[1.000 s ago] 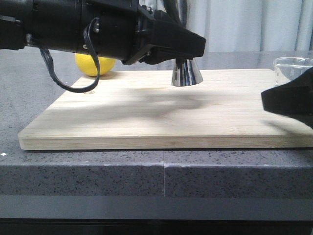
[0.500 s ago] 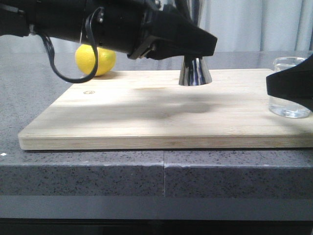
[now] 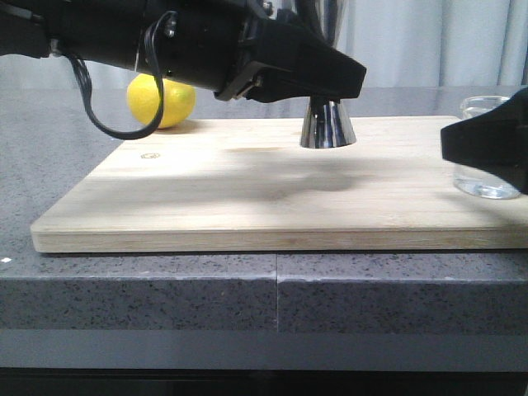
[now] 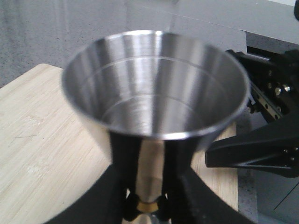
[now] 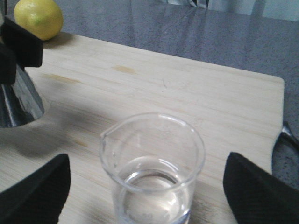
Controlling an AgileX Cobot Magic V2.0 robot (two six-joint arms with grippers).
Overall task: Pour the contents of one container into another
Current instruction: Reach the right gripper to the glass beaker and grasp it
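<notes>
The steel jigger (image 4: 154, 84) is held upright in the air, its flared base (image 3: 327, 125) down above the wooden board. My left gripper (image 4: 148, 186) is shut on its narrow stem just above the gold band (image 4: 148, 205), one black finger (image 4: 124, 158) on each side. The clear glass beaker (image 5: 152, 168), holding a little clear liquid, stands on the board's right end (image 3: 487, 183). My right gripper (image 5: 149, 191) is open with the beaker between its wide-apart fingers (image 5: 35, 191), not touching it. In the front view that gripper (image 3: 487, 144) hides much of the beaker.
A yellow lemon (image 3: 161, 101) lies on the board's back left corner. The left arm (image 3: 165, 41) stretches across above the board. A thin metal piece (image 5: 286, 135) lies just off the board's right edge.
The left gripper has carried the jigger a little to the right. The right gripper has risen slightly, so more of the beaker's bottom shows.
</notes>
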